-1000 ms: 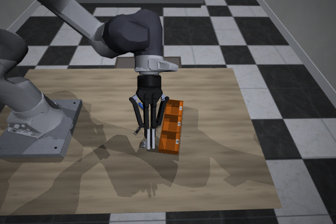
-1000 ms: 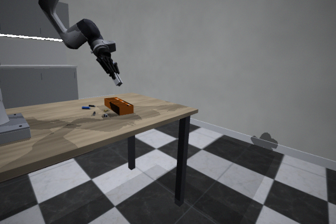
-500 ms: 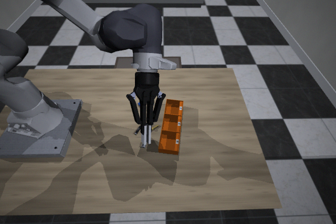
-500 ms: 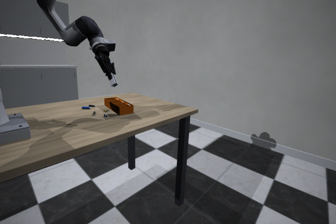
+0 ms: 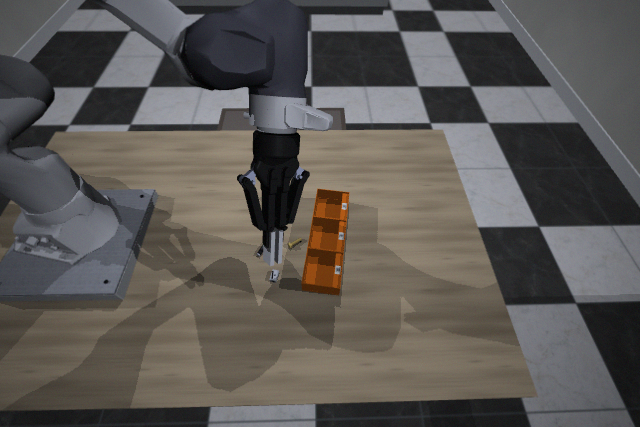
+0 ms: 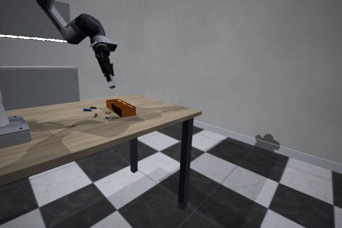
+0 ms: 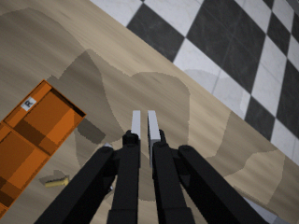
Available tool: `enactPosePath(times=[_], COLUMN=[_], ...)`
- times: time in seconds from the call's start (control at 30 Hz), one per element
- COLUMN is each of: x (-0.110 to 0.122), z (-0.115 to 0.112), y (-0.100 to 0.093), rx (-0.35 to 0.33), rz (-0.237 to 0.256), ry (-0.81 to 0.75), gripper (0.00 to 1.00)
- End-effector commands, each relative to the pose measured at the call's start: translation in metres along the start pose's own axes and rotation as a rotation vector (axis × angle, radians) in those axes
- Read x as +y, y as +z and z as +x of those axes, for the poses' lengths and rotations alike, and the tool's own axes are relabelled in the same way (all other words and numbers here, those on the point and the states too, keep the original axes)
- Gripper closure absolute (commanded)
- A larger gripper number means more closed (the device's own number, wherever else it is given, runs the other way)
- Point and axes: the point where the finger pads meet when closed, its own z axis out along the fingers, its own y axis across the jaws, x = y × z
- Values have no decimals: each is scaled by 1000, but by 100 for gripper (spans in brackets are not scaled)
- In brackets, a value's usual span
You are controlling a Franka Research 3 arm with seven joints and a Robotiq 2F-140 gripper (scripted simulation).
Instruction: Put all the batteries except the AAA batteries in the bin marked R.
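An orange bin row (image 5: 325,246) with three compartments stands on the table; it also shows in the exterior view (image 6: 121,107). In the wrist view one end compartment (image 7: 44,112) carries the label R (image 7: 29,103). My gripper (image 5: 272,258) is slightly open and empty, well above the table and just left of the bins; it also shows in the exterior view (image 6: 111,85) and the wrist view (image 7: 144,118). A small cylindrical battery (image 5: 272,275) lies below it. A blue battery (image 6: 87,109) lies further back, with a dark small piece (image 6: 95,115) near it.
A brass screw (image 5: 295,243) lies beside the bins, also in the wrist view (image 7: 55,179). Another dark small item (image 6: 93,107) lies near the blue battery. The robot base (image 5: 67,246) stands at the table's left. The table edge is close in the wrist view.
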Motion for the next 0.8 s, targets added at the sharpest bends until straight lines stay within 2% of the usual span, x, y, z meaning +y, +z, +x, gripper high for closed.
enactPosePath(times=[0.0, 0.23, 0.27, 0.43, 0.6, 0.77], x=[-2, -3, -5, -5, -8, -8], z=[-5, -12, -19, -19, -31, -31], y=[-2, -6, -11, -11, -20, -20], rx=[-43, -79, -92, -106, -144, -160], rz=[23, 48, 61, 72, 116, 135], ry=[-149, -220, -231, -264, -330, -381], gripper=[95, 95, 95, 95, 95, 95])
